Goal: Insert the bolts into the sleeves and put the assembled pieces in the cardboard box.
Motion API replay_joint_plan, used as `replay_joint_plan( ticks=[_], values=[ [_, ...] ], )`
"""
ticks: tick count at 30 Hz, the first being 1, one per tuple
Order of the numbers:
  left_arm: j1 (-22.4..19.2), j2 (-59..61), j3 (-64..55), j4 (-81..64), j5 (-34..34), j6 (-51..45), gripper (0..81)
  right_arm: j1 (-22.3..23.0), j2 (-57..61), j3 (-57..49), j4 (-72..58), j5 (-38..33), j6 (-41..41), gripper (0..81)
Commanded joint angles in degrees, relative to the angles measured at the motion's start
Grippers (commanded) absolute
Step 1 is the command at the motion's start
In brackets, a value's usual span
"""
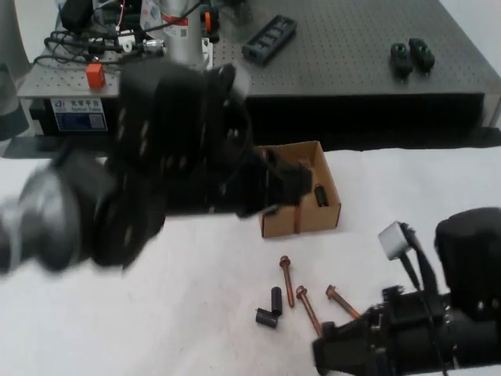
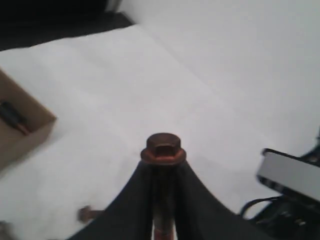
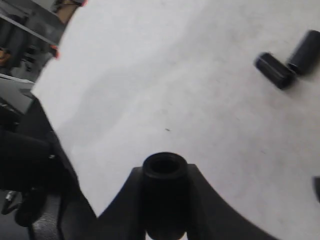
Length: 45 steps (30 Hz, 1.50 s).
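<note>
Nearest, at about five o'clock on the white cloth (image 1: pixel 156 313), the right gripper (image 3: pixel 165 172) was clamped around a black sleeve (image 3: pixel 165 195), its bore facing out. The left gripper (image 2: pixel 163 170) pinched a bolt (image 2: pixel 163 149) just under the head, shank between closed jaws. Farther off, loose bolts (image 1: pixel 307 309) and spare sleeves (image 1: pixel 266 318) lay at six o'clock of the cardboard box (image 1: pixel 313 219). The risk — a bolt held slightly askew would butt the sleeve's rim, twist in the grip and drop among the spares.
</note>
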Motion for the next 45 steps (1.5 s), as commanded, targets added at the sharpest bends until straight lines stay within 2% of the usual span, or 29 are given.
replay_joint_plan(
  ticks=[1,4,8,16,20,27,35,40,45],
  values=[
    [0.1,-1.7,5.3,-15.7,5.9,-12.1,0.6,1.4,-0.5,0.2,-8.8,-1.1,3.0,1.7],
    [0.1,-1.7,6.9,-21.1,7.5,-16.2,0.6,2.4,-0.5,0.2,-14.7,1.2,5.3,1.7],
    [0.1,-1.7,7.1,-21.7,7.9,-16.3,0.6,2.4,-0.5,0.2,-18.4,5.5,7.1,1.7],
    [0.1,-1.7,7.1,-21.7,7.9,-15.8,0.6,2.3,-0.5,0.2,-20.9,10.4,6.9,1.7],
    [0.1,-1.7,7.1,-21.7,10.3,-15.8,0.6,2.3,-0.5,0.2,-20.9,11.4,6.8,1.7],
    [0.1,-1.7,7.1,-21.6,15.3,-13.5,0.6,2.3,-0.5,0.2,-21.1,11.3,6.8,1.7],
    [0.1,-1.7,7.1,-20.8,13.9,-12.7,0.6,2.3,-0.5,0.2,-22.9,6.1,6.8,1.7],
    [0.1,-1.7,7.1,-22.2,12.8,-12.7,0.6,2.3,-0.5,0.2,-15.7,8.9,5.9,1.7],
    [0.1,-1.7,7.1,-22.1,10.6,-12.3,0.6,2.3,-0.5,0.2,-12.9,4.9,4.1,1.7]
  ],
)
